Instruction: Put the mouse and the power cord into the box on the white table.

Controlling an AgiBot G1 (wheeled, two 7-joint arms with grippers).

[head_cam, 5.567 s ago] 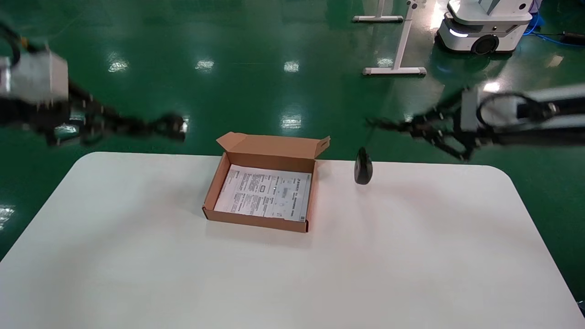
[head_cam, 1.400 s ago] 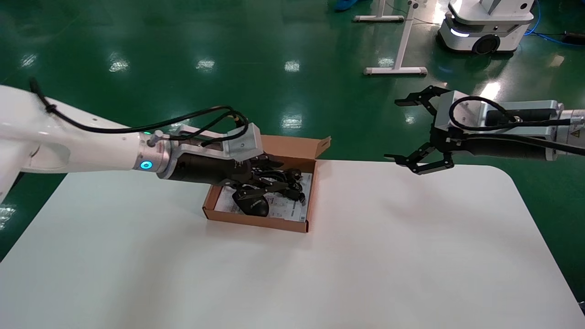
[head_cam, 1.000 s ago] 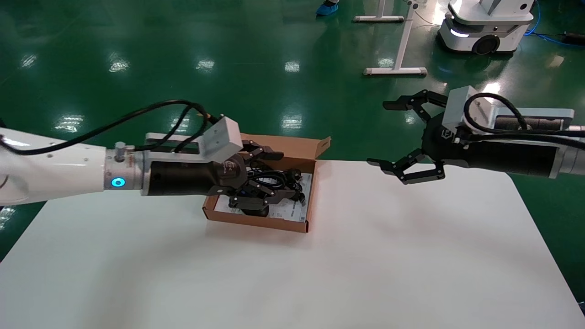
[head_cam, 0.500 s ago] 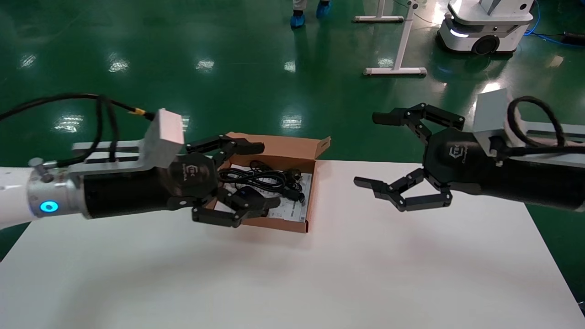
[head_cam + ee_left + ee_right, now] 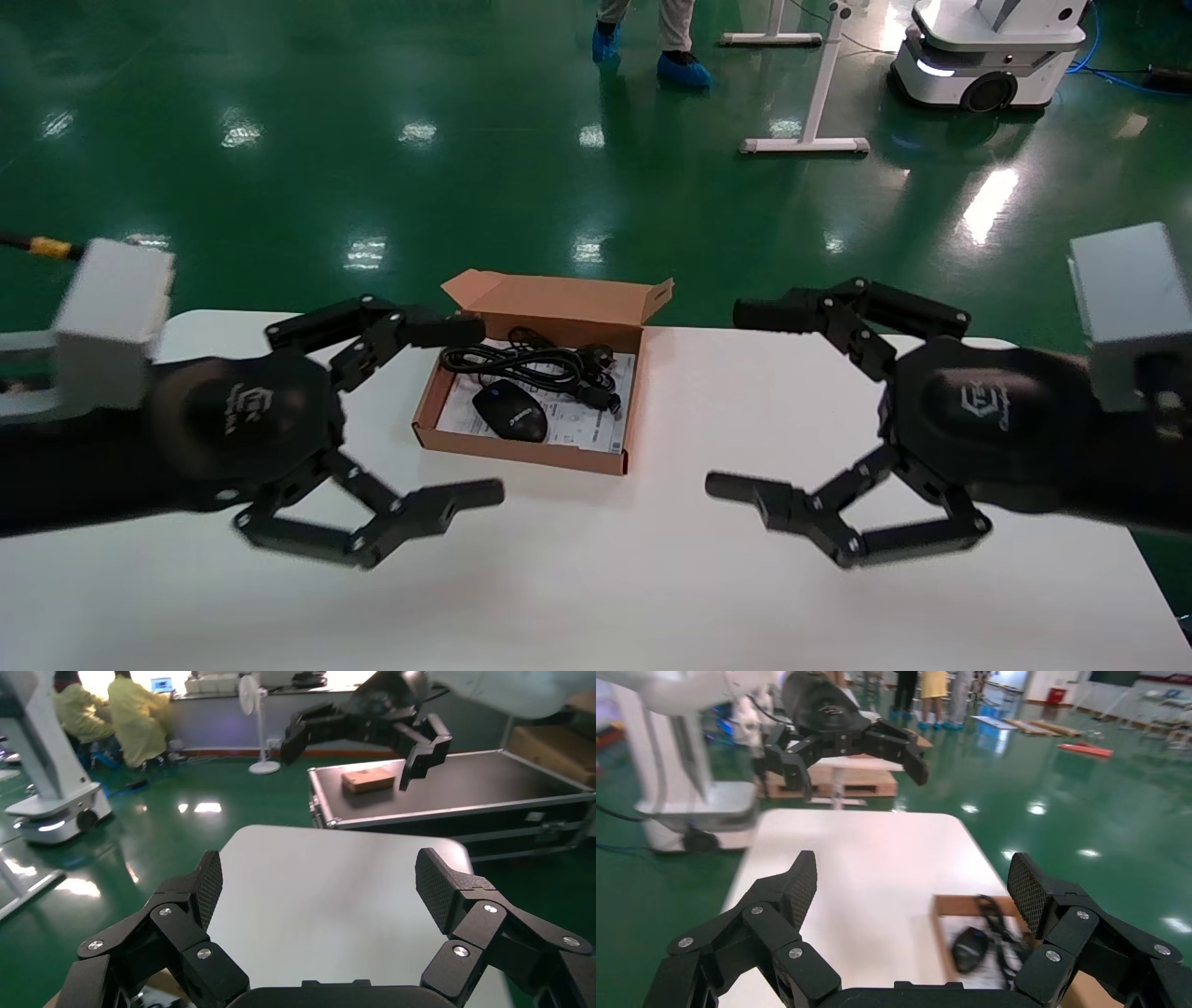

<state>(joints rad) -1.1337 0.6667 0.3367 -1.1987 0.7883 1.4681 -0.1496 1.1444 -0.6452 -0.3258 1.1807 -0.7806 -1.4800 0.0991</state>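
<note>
On the white table (image 5: 652, 578) sits the brown box (image 5: 521, 454) with its lid flap up. The black mouse (image 5: 509, 411) lies inside on the printed sheet, and the coiled power cord (image 5: 531, 363) lies behind it in the same box. My left gripper (image 5: 470, 411) hovers open to the left of the box, nearer the camera, holding nothing. On the other side my right gripper (image 5: 736, 399) is also open and empty. The right wrist view shows the mouse (image 5: 968, 948), cord (image 5: 996, 920) and box (image 5: 940, 913) beyond its open gripper (image 5: 912, 881). Bare table (image 5: 330, 903), my right gripper and the flight case lie past my left gripper (image 5: 320, 888).
Green floor surrounds the table. Beyond the far edge stand a white mobile robot base (image 5: 987, 56), a white stand's feet (image 5: 805, 144) and a person in blue shoe covers (image 5: 683, 70). A black flight case (image 5: 450, 790) stands past the table's right end.
My left gripper has withdrawn from the box, open, leaving mouse and cord inside. Both arms have pulled back toward the camera. Earlier the box was empty and the mouse hung beside it.
</note>
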